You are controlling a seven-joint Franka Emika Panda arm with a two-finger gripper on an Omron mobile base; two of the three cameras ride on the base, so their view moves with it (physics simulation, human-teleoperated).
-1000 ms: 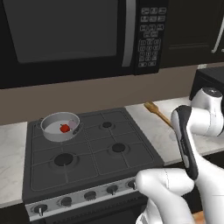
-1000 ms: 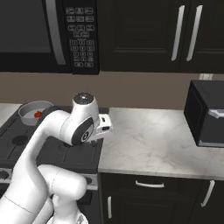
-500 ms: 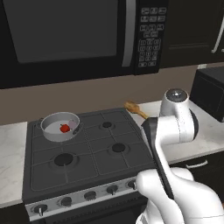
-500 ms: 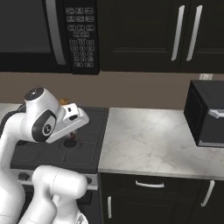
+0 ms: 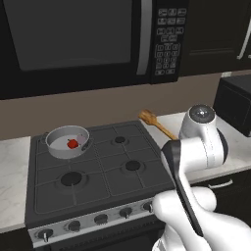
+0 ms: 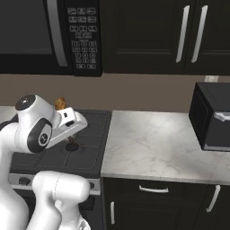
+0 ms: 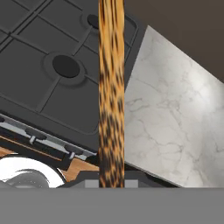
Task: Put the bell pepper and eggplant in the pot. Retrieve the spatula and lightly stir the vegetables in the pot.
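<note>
Now the arm has barely moved since half a second ago, still holding the spatula's head just over the stove's (image 5: 98,171) right rear corner. The gripper is clenched on the spatula's handle, which runs straight up the hand view (image 7: 111,92). The pot (image 5: 67,142) sits on the left rear burner, unmoved, with the bell pepper (image 5: 72,143) inside.

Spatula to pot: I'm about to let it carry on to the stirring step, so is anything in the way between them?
Nothing visible blocks it. The spatula is held up at the stove's right edge; the pot sits on the back-left burner, with bare grates between them.
</note>
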